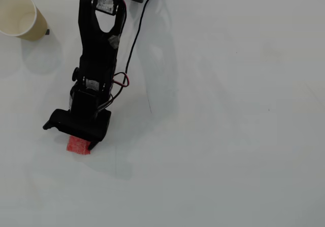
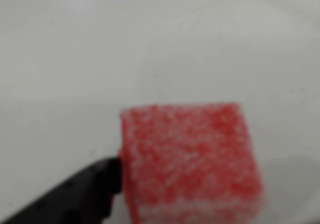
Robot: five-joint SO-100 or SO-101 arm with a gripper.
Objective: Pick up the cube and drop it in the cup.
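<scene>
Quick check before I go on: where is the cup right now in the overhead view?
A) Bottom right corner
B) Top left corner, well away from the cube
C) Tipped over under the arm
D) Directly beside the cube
B: the cup stands at the top left of the overhead view, while the cube lies far below it under the gripper.

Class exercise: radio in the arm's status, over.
End effector down at cube, one finger touching its side; grip unconfirmed. Cup upright, far off. Path clear.
</scene>
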